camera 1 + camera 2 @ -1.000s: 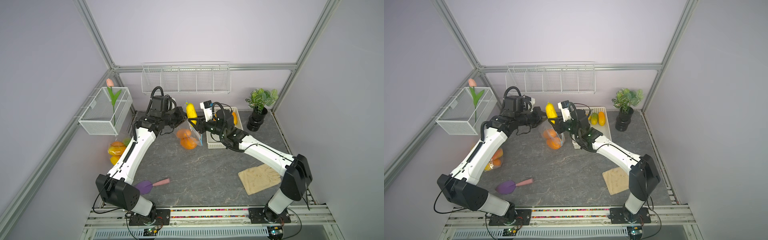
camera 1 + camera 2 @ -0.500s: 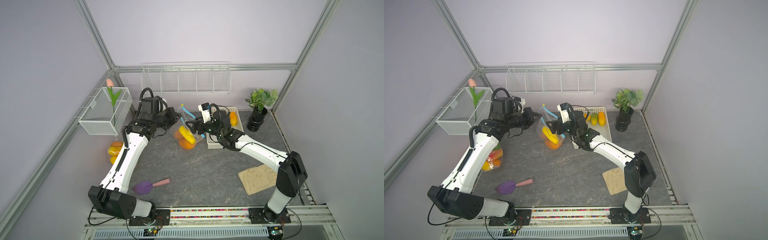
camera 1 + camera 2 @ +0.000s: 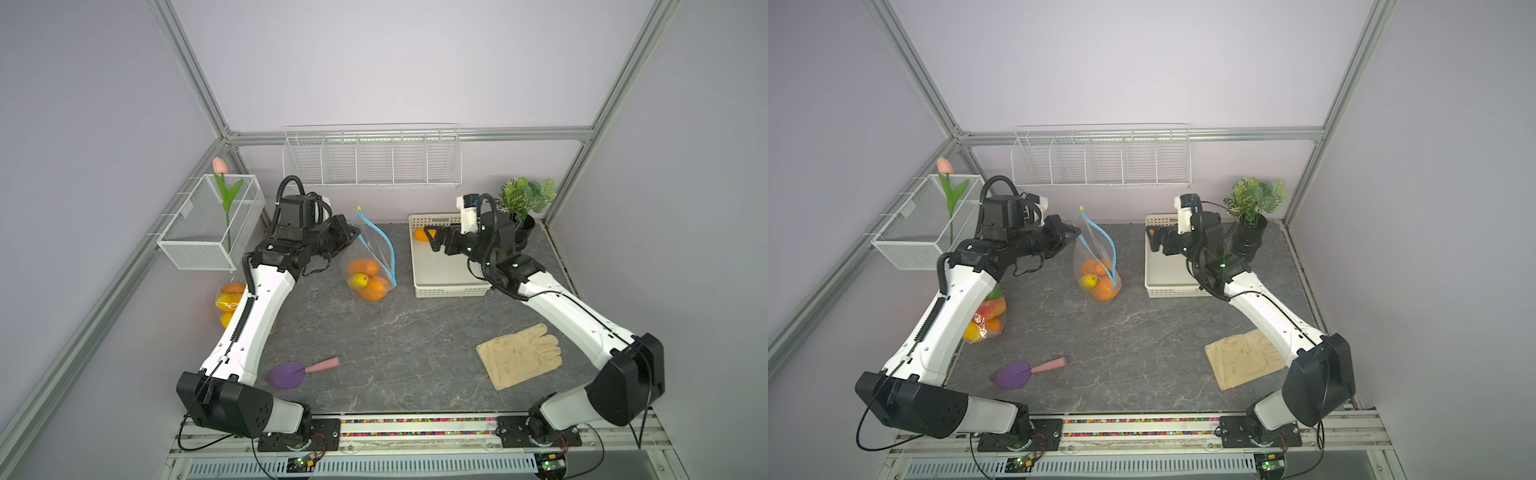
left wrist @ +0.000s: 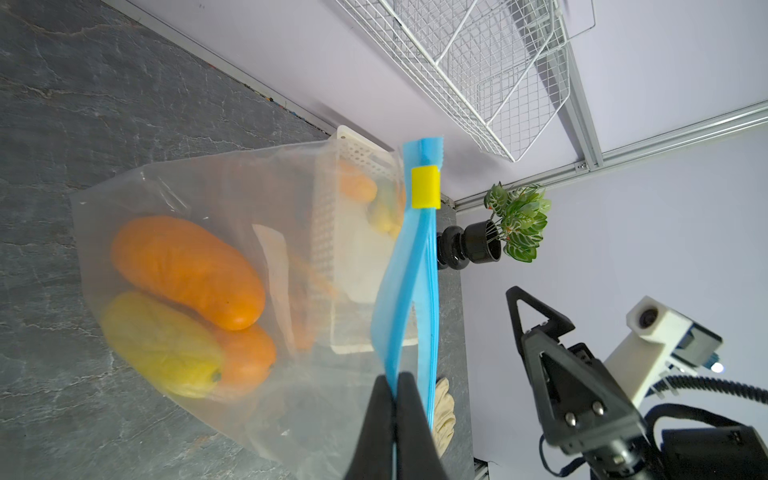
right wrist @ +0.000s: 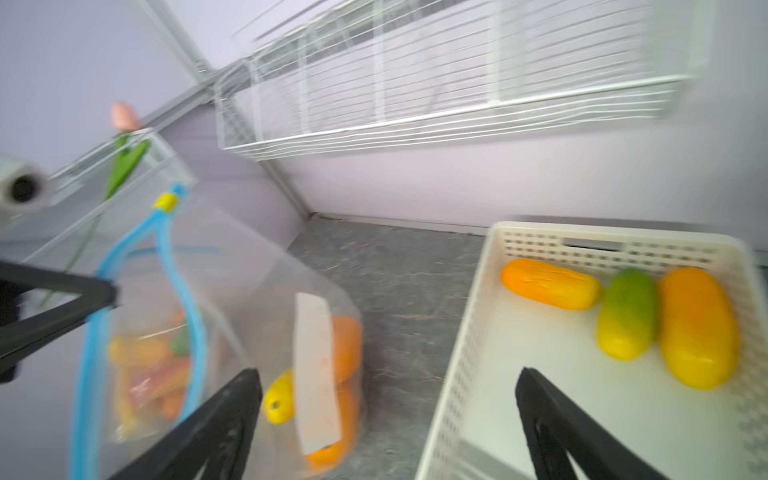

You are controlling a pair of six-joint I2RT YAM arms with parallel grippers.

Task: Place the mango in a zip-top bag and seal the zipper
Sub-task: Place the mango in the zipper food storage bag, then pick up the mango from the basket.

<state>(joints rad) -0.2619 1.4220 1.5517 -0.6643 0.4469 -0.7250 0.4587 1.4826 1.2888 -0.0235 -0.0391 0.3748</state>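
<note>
Since a yellow mango (image 3: 358, 281) lies inside the clear zip-top bag (image 3: 368, 249), beside two orange fruits (image 3: 365, 266), the placing looks done. That bag stands on the worktop (image 3: 395, 332), its blue zipper (image 4: 405, 299) gaping and the yellow slider (image 4: 426, 187) at one end. The left hand (image 4: 394, 380) pinches the zipper rim. The right hand (image 3: 435, 242), spread wide and empty, hovers over the white tray (image 3: 449, 286). Sealing remains.

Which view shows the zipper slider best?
Left wrist: the slider is large and sharp on the blue zipper track. Right wrist shows it blurred; in both top views it is a tiny yellow speck.
</note>
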